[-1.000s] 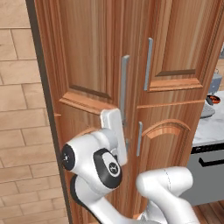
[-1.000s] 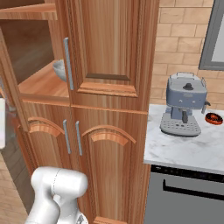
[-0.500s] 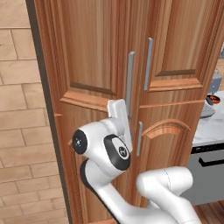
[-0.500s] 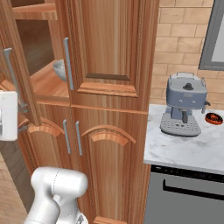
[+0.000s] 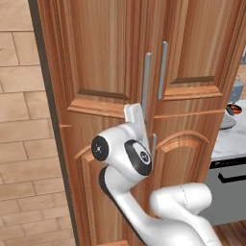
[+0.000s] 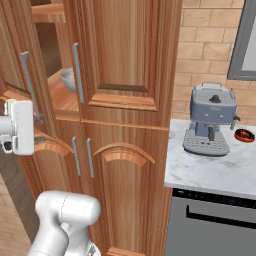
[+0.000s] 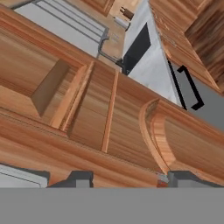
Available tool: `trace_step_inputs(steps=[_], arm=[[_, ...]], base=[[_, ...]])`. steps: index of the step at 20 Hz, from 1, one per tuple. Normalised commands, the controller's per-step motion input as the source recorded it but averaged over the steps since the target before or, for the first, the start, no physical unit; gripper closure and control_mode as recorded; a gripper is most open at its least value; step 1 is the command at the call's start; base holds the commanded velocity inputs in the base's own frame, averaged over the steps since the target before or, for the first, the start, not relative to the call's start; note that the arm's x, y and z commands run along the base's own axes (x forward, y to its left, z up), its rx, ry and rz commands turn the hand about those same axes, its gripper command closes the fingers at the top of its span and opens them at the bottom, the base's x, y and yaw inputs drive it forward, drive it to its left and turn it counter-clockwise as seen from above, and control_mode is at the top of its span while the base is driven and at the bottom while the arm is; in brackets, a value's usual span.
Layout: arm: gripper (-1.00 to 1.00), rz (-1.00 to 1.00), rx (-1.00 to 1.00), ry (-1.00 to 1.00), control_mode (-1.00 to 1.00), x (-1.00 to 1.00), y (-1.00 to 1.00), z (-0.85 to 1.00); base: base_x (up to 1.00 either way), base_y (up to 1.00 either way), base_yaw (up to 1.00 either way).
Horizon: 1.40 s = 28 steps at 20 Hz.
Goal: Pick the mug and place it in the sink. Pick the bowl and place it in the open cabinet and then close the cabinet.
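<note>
My tool point(image 7: 131, 179) stands with its tips apart, pinching nothing, pressed close against the cabinet point(image 6: 125, 75) face, I judge to push the left door point(image 6: 20, 75) shut. That door is ajar. Through the gap the bowl point(image 6: 68, 80) sits on the inner shelf; one bowl. Two long bar handles point(image 5: 146, 79) on the upper doors. One coffee machine point(image 6: 210, 120) on the bench point(image 6: 220, 170).

cabinet point(image 6: 125, 60): tall reddish-brown wood, silver bar handles, left door ajar, right door shut | bowl point(image 6: 68, 80): grey-white, on inner shelf behind door gap, mostly hidden, probably upright | mug, sink: n/a
</note>
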Motion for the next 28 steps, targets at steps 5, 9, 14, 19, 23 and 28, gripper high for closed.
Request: trace_step_inputs(steps=[5, 9, 14, 19, 23, 28], arm=[[-1.0, 0.01, 0.0, 0.04, -1.0, 0.9, 0.0, 0.0], [-1.0, 0.0, 0.0, 0.07, -1.0, 0.76, 0.0, 0.0], [-1.0, 0.0, 0.0, 0.09, -1.0, 0.63, 0.08, 0.0], [-1.0, 0.0, 0.0, 0.1, -1.0, 0.65, 0.23, 0.0], [-1.0, 0.0, 0.0, 0.1, -1.0, 0.71, 0.25, 0.0], [-1.0, 0.0, 0.0, 0.09, -1.0, 0.64, 0.14, 0.0]], base=[[0.0, 0.0, 0.0], [0.0, 0.0, 0.0], [0.0, 0.0, 0.0], [0.0, 0.0, 0.0], [0.0, 0.0, 0.0], [0.0, 0.0, 0.0]])
